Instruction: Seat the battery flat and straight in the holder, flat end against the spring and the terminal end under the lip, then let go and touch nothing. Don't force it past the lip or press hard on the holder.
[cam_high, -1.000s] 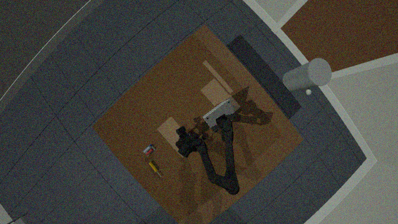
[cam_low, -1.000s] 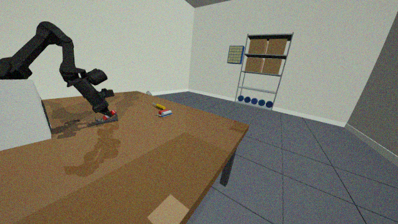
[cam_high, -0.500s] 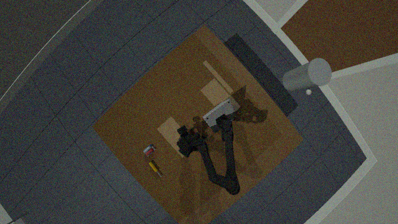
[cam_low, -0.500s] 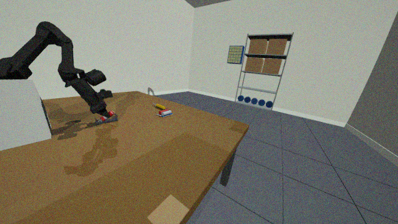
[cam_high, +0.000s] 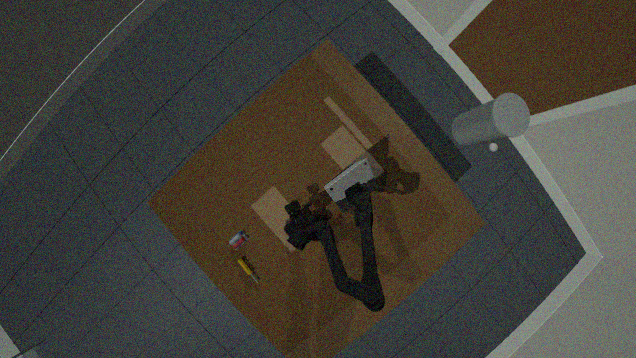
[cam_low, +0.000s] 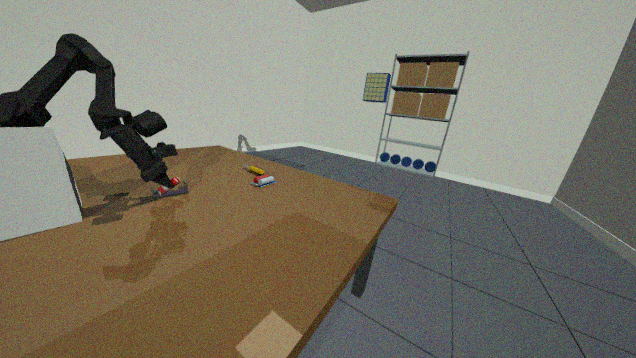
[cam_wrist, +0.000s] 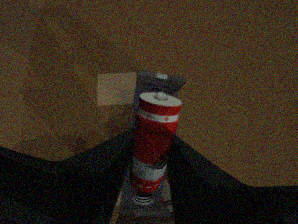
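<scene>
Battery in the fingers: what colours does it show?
Red with white bands; the wrist view shows it best.

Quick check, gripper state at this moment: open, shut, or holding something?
Gripper: shut on the red-and-white battery, held low over the holder.
</scene>
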